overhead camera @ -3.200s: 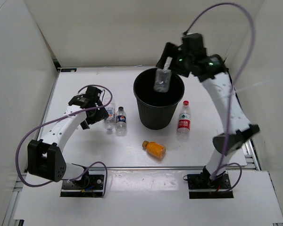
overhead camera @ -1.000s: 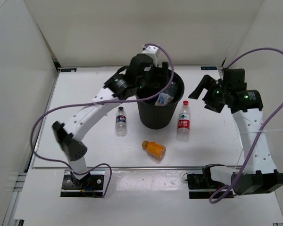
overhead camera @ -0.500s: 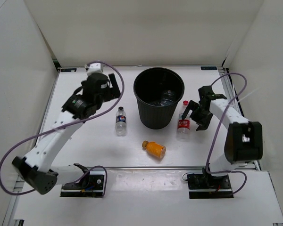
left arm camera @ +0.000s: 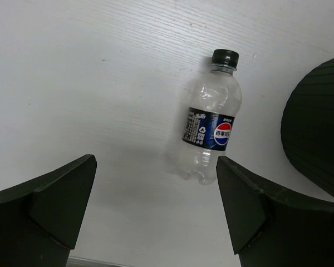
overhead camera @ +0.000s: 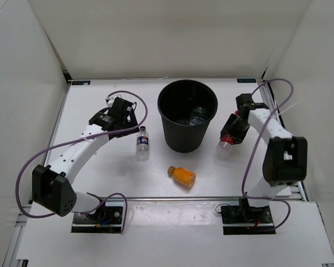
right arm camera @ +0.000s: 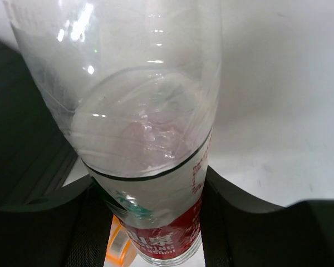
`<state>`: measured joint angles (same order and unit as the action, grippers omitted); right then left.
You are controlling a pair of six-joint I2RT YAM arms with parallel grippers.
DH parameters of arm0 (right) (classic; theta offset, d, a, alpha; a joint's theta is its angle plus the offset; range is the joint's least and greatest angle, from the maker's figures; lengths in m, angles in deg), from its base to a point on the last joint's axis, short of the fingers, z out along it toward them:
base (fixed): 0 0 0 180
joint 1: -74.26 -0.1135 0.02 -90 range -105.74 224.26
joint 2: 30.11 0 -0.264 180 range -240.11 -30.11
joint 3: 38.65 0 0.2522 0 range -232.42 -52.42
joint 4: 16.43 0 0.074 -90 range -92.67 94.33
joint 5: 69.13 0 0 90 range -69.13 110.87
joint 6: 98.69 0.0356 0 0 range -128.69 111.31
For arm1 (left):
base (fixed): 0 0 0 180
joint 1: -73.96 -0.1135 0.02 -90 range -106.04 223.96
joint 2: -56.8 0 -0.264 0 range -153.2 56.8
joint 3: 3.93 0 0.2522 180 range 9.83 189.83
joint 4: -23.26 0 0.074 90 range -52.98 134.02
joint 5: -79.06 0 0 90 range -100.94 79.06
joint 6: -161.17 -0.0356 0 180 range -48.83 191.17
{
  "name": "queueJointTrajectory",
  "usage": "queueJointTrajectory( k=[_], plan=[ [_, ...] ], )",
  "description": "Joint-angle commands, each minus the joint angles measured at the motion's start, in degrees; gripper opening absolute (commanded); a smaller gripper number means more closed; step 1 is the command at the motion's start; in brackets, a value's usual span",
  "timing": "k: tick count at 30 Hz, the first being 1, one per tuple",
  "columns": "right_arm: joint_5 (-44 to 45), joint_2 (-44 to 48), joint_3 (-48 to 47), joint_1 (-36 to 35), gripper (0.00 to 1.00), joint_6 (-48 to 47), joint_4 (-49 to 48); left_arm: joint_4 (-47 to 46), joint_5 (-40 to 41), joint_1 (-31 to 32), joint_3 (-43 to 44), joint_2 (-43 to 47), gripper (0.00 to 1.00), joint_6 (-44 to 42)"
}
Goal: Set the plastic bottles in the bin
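One clear, red-labelled bottle (right arm camera: 150,167) sits clenched in the right jaws; left jaws gape apart.

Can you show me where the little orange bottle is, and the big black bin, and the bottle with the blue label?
orange bottle (overhead camera: 183,176), top external view, on its orange body.
bin (overhead camera: 183,142), top external view, on its outer wall.
blue-labelled bottle (left arm camera: 209,129), left wrist view, on its label.

White-shelled arms (overhead camera: 80,149) with black joints, matte black fingers (left arm camera: 44,211) and looping purple cables (overhead camera: 23,169).
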<state>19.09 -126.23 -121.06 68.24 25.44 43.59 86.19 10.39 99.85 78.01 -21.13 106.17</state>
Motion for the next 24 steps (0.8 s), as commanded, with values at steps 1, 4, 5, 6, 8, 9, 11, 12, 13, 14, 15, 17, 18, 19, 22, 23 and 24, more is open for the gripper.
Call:
queueJointTrajectory(
  k=[1,4,5,6,8,9,11,12,13,14,15,17,18,19,22,23,24],
  plan=[
    [1.61,13.02,-8.15,0.57,0.38,3.65,7.16,-4.25,-2.86,-0.14,-1.56,-2.39,1.00,1.47],
    [1.79,18.40,-20.68,0.57,0.42,6.74,12.09,-7.59,-6.29,-0.14,-1.56,-5.12,1.00,0.25],
    [1.26,18.42,-28.23,-0.65,0.46,6.74,12.10,-9.16,-7.42,-0.14,-2.08,-6.34,1.00,-0.28],
    [1.25,18.42,-28.30,-1.35,0.46,6.74,12.10,-9.96,-7.43,-0.14,-2.09,-6.97,1.00,-0.81],
    [0.64,15.80,-40.96,-3.99,0.47,4.55,13.32,-10.50,-9.01,-0.14,-2.61,-9.76,1.00,-2.21],
    [0.64,12.74,-45.05,-5.22,0.48,3.59,13.33,-10.50,-9.02,-0.14,-2.62,-10.91,1.00,-2.83],
    [1.43,9.04,-52.95,-9.34,0.53,-0.01,12.29,-11.10,-10.77,-0.14,-2.62,-12.41,1.00,-3.36],
    [0.65,7.89,-54.30,-12.67,0.60,-3.42,11.23,-11.89,-11.30,-0.66,-2.62,-13.29,1.00,-3.36],
    [0.64,6.74,-55.27,-14.44,0.63,-3.46,10.09,-11.90,-12.00,-0.66,-2.62,-13.82,1.00,-3.36],
    [1.33,4.29,-56.15,-16.37,0.69,-6.50,9.56,-11.90,-13.22,-0.66,-2.01,-15.22,1.00,-2.58],
    [1.34,3.14,-56.68,-19.70,0.76,-7.84,9.55,-11.90,-13.24,-0.66,-0.70,-16.19,1.00,-2.57],
    [1.34,0.25,-55.56,-21.83,0.99,-8.73,10.59,-11.90,-13.94,-0.66,0.63,-18.73,1.00,-2.57],
    [-0.05,-0.56,-55.55,-22.36,0.99,-9.43,12.00,-11.90,-13.94,-0.66,1.68,-19.44,1.00,-2.57],
    [-0.15,-1.35,-57.64,-23.06,0.99,-8.56,14.19,-11.90,-13.94,-0.66,2.21,-20.06,1.00,-3.09],
    [0.03,3.18,-56.37,-23.07,0.99,-6.97,17.11,-11.90,-14.47,-0.66,2.92,-21.47,1.00,-3.62],
    [-0.59,5.39,-54.16,-23.07,0.99,-6.97,15.89,-11.90,-14.47,-0.66,2.92,-22.34,1.00,-3.63],
    [-1.72,7.59,-51.97,-23.07,0.99,-7.58,13.27,-11.90,-14.99,-0.66,2.92,-23.57,1.00,-3.63]
  ],
)
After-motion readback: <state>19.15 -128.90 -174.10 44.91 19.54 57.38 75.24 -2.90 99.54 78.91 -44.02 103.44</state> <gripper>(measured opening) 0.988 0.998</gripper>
